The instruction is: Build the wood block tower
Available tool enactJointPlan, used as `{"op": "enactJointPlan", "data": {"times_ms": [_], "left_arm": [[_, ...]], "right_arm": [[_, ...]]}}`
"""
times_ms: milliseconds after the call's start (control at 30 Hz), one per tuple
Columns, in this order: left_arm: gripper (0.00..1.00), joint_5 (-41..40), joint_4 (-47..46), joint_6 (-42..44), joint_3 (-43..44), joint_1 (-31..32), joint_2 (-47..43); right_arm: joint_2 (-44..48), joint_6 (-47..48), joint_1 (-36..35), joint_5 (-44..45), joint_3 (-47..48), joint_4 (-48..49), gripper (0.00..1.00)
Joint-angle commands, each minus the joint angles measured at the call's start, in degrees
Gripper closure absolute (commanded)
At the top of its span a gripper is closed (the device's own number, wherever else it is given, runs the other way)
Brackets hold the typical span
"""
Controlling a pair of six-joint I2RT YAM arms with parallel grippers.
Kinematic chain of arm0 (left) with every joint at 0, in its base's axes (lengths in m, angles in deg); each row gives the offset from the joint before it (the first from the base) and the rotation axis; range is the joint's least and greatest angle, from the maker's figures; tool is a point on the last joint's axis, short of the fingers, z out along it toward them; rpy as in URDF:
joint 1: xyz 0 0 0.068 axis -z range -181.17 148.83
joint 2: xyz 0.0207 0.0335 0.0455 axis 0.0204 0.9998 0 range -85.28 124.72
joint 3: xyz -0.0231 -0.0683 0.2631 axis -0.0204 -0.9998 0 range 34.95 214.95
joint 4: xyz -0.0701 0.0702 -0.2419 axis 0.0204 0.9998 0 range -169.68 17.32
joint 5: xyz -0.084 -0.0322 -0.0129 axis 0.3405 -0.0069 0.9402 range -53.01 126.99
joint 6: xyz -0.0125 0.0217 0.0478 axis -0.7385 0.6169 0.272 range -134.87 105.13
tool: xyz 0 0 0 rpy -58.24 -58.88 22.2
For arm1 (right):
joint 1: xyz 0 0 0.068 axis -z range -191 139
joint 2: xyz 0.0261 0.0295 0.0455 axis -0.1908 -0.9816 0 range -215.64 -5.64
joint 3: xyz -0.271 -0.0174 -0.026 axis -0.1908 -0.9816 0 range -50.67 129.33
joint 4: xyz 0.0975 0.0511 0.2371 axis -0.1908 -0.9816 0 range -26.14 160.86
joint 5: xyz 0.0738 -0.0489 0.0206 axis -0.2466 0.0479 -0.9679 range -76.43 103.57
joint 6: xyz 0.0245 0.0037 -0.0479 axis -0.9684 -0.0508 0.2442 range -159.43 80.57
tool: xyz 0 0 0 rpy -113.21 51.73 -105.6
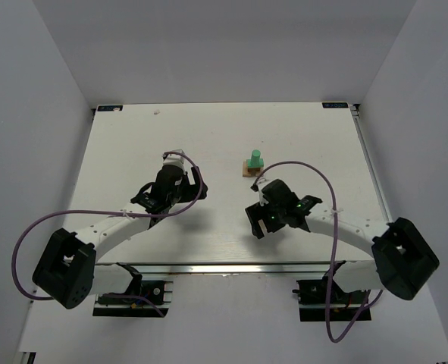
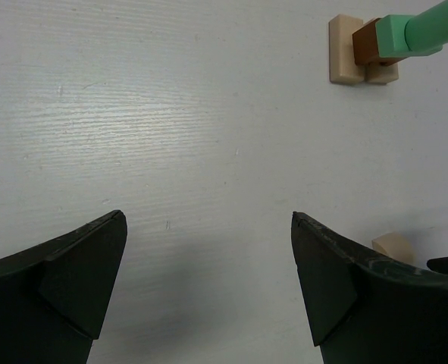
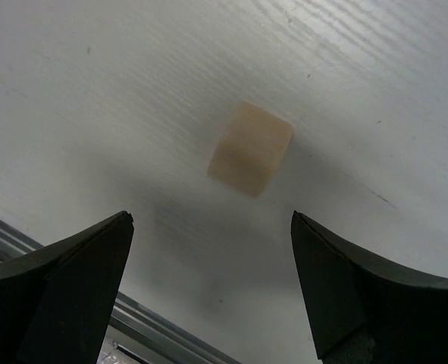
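The wood block tower (image 1: 252, 164) stands mid-table: pale tan base pieces (image 2: 346, 50), a dark brown block (image 2: 366, 44), and a mint green block (image 2: 394, 38) topped by a green peg (image 2: 438, 23). A loose pale tan block (image 3: 251, 149) lies flat on the table just ahead of my right gripper (image 3: 210, 218), which is open and apart from it. That block's corner (image 2: 394, 246) also shows in the left wrist view. My left gripper (image 2: 208, 220) hovers open over bare table, left of the tower, with nothing between its fingers.
The white table (image 1: 208, 136) is enclosed by white walls on three sides. An aluminium rail (image 1: 231, 268) runs along the near edge, also seen as the rail (image 3: 26, 241) below the right gripper. Purple cables (image 1: 314, 171) loop off both arms.
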Motion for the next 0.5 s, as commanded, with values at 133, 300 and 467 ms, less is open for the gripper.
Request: {"op": "enactJointPlan", "data": {"times_ms": [133, 300, 467], "left_arm": [[0.02, 0.5, -0.9, 0.0, -0.8, -0.3, -1.2], [0.02, 1.5, -1.7, 0.5, -1.2, -0.3, -1.5], [0.02, 1.4, -1.6, 0.6, -1.1, -0.3, -1.7]], "right_arm": [[-6.2, -4.6, -2.5, 8.3, 3.5, 2.0, 0.14], [-6.5, -4.7, -2.6, 8.6, 2.8, 5.1, 0.18], [-8.4, -5.0, -2.6, 8.9, 3.7, 6.4, 0.22]]}}
